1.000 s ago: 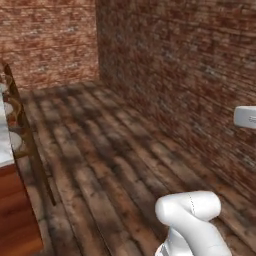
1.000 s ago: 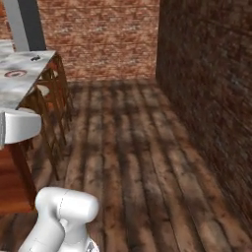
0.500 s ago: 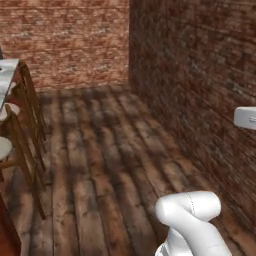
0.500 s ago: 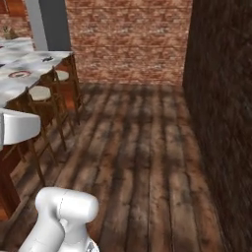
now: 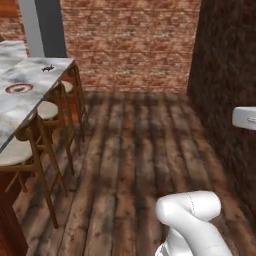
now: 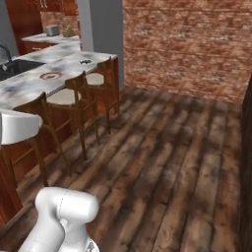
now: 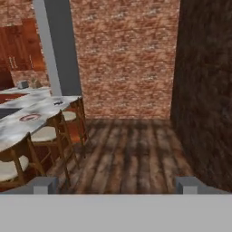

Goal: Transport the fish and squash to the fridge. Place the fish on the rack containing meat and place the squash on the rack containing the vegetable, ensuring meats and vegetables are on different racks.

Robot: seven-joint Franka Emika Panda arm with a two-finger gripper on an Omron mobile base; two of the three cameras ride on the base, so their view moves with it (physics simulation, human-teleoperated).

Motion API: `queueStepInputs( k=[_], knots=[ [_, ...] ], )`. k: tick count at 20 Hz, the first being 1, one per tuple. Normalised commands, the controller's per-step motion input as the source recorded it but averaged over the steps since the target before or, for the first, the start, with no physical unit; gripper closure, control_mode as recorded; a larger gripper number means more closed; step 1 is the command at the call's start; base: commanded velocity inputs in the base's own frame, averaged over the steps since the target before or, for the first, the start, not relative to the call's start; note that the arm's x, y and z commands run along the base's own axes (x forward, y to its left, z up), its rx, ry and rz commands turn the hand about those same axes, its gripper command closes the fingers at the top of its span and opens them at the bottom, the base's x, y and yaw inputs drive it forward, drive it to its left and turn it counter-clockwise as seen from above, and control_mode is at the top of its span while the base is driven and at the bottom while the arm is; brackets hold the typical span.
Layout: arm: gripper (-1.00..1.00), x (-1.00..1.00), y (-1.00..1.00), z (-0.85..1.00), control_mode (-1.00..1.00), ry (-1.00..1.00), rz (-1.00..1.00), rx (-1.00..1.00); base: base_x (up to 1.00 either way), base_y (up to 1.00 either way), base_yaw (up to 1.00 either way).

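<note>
My gripper [image 7: 116, 186] is open, its two fingertips [image 7: 45, 185] wide apart with only wooden floor between them. On the marble counter [image 5: 10, 107] lies a round plate [image 5: 19, 88] with a reddish-brown patch on it, too small to say whether it is the fish. The same plate [image 6: 49, 76] [image 7: 29, 118] shows from the other side and from the hand. A small dark thing [image 5: 48, 68] lies near the counter's far end, too small to identify. The squash is out of view. A tall grey column [image 7: 56, 50] rises behind the counter; I cannot tell whether it is the fridge.
Wooden stools [image 5: 47, 112] line the counter's side on the left. A brick wall [image 5: 130, 45] closes the far end and a dark brick wall [image 5: 225, 75] runs along the right. Open plank floor [image 5: 135, 150] lies ahead. A sink [image 6: 17, 66] is set in the counter.
The whole picture has swung, so the base has turned: the counter, stools and grey column have come into view on the left. The gripper stays open.
</note>
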Motion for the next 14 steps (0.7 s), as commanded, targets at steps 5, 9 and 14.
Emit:
queueStepInputs(
  k=[5, 9, 14],
  knots=[
    [-1.00, 0.00, 0.00, 0.00, 1.00, 0.00, 0.00, 0.00, 1.00, -0.63, 0.56],
    [-1.00, 0.00, 0.00, 0.00, 1.00, 0.00, 0.00, 0.00, 1.00, -0.72, 0.54],
    [-1.00, 0.00, 0.00, 0.00, 1.00, 0.00, 0.00, 0.00, 1.00, -0.79, 0.50]
  ],
)
